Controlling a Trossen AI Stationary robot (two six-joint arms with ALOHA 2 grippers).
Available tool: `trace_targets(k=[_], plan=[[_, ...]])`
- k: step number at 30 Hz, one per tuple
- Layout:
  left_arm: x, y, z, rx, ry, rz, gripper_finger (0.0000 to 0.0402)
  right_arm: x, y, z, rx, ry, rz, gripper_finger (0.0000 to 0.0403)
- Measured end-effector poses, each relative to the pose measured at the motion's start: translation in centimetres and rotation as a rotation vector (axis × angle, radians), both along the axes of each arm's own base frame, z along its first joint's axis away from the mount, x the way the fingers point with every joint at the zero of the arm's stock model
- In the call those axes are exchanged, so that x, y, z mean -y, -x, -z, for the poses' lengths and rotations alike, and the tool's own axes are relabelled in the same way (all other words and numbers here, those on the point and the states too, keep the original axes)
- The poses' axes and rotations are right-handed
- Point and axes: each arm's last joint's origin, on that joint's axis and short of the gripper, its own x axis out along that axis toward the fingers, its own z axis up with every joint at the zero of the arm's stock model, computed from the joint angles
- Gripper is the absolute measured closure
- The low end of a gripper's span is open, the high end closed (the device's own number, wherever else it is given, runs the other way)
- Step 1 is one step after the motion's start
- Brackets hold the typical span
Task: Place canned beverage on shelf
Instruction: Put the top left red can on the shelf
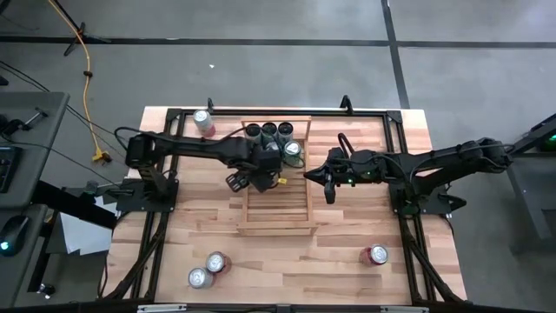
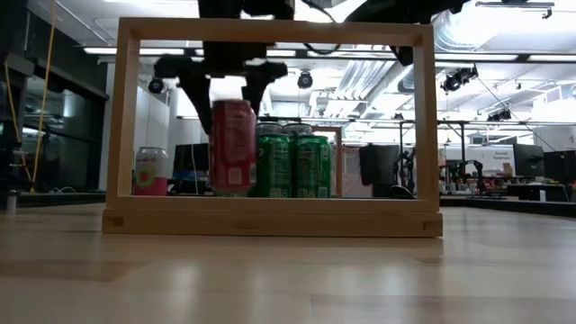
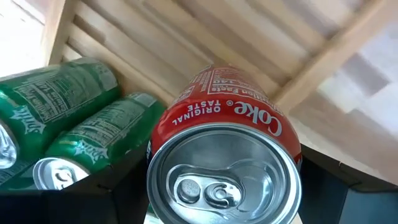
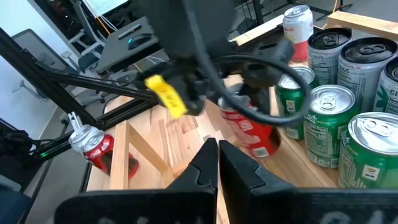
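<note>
My left gripper [image 2: 229,94] is shut on a red Coke can [image 2: 232,147] over the far left part of the shelf [image 1: 276,209], a light-wood slatted rack in the middle of the table. The can's bottom is close to the slats; I cannot tell whether it touches them. Several green cans [image 2: 292,165] stand upright on the shelf's far end, just beside the red can. My right gripper [image 1: 328,180] hangs shut over the shelf's right rail, holding nothing. My left gripper pinches the red can's upper side wall [image 3: 163,140] between its two fingers [image 3: 121,193], one on each side just below the top rim. The fingers come from above, pointing steeply down. The can hangs upright below them, its lid [image 3: 224,180] up.
A pink can [image 1: 203,122] stands on the table's far left. Two cans [image 1: 209,270] stand near the front left and a red one [image 1: 375,255] near the front right. The shelf's near slats [image 1: 276,204] are bare. Black frame bars [image 1: 156,235] run along the table's sides.
</note>
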Motion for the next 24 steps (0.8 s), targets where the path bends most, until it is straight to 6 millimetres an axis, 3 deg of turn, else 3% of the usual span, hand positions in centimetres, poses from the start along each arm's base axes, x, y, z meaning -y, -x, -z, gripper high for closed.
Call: trace_targets(k=[7,24], plan=[[-0.9,-0.9,1.9,-0.044,-0.025,-0.025,0.0117,0.0,0.0,0.1,-0.005,0.0,-0.001,0.0402],[-2.4,-0.7,2.0,-0.036,0.003,-0.106,0.0108,0.0,0.0,0.1,-0.008,0.0,-0.001,0.0402]])
